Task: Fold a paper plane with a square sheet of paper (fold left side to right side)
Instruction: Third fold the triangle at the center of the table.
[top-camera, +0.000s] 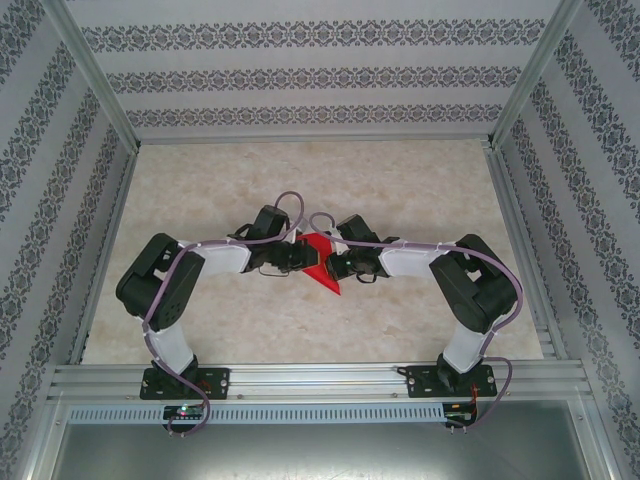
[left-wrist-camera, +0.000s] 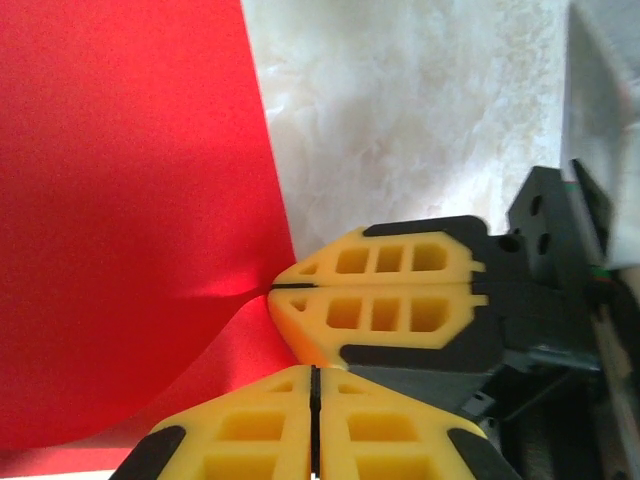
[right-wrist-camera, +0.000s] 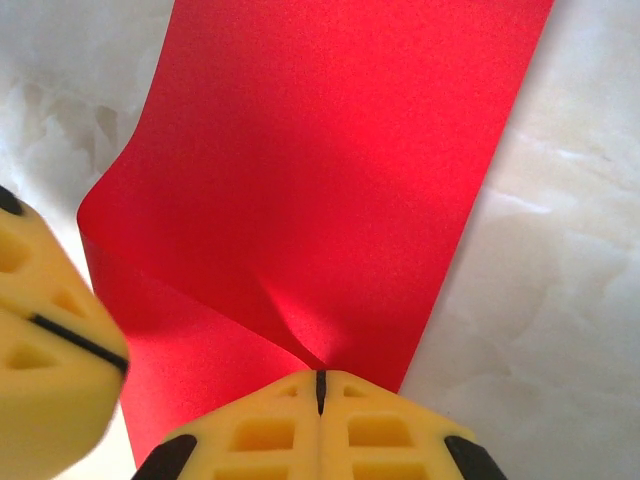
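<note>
Bright, diffuse light — soft shadows; left gripper (right-wrist-camera: 80, 345) blurred in right wrist view.

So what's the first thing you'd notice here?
The bright red sheet of paper in the middle of the pale table jumps out first. Next come the chunky yellow robot claws meeting there: the right gripper pinches the paper's edge, and the left gripper is slightly open right beside it.

Top view: red sheet (top-camera: 322, 265) mostly hidden between both wrists; creases too small to read. Left wrist: sheet cropped at top and left. Right wrist: sheet's far end cropped; left gripper (right-wrist-camera: 115, 358) blurred, cut by frame edge.
</note>
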